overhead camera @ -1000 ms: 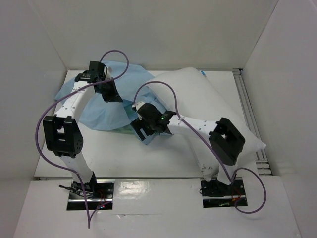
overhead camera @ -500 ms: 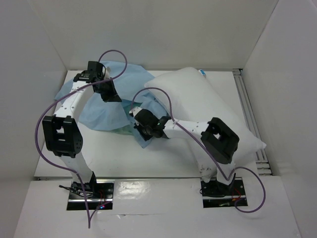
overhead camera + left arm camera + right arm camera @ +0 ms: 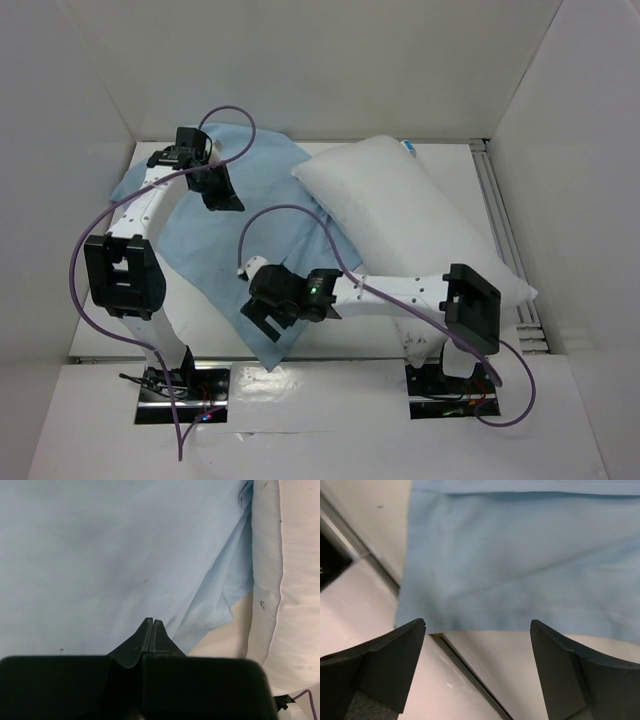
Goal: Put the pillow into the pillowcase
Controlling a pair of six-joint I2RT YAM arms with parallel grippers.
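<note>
The pillow (image 3: pixel 420 220) is a plump white cushion lying on the right half of the table. It also shows at the right edge of the left wrist view (image 3: pixel 295 580). The pillowcase (image 3: pixel 215 250), light-blue side up, lies spread flat from the far left to the table's near edge, and its right edge is tucked beside the pillow. My left gripper (image 3: pixel 222 190) is shut at the far part of the pillowcase (image 3: pixel 100 555). An upper layer's edge runs into its closed tips (image 3: pixel 151 622). My right gripper (image 3: pixel 265 318) is open and empty above the pillowcase's near corner (image 3: pixel 520 555).
The table's front edge groove (image 3: pixel 470 672) runs under the right gripper. A metal rail (image 3: pixel 500 230) lines the table's right side. White walls enclose the back and both sides. Purple cables (image 3: pixel 290 212) loop above both arms.
My right gripper has moved from beside the pillow toward the near edge. It drew the bunched pillowcase out flat and now stands open. The left gripper has stayed in place.
</note>
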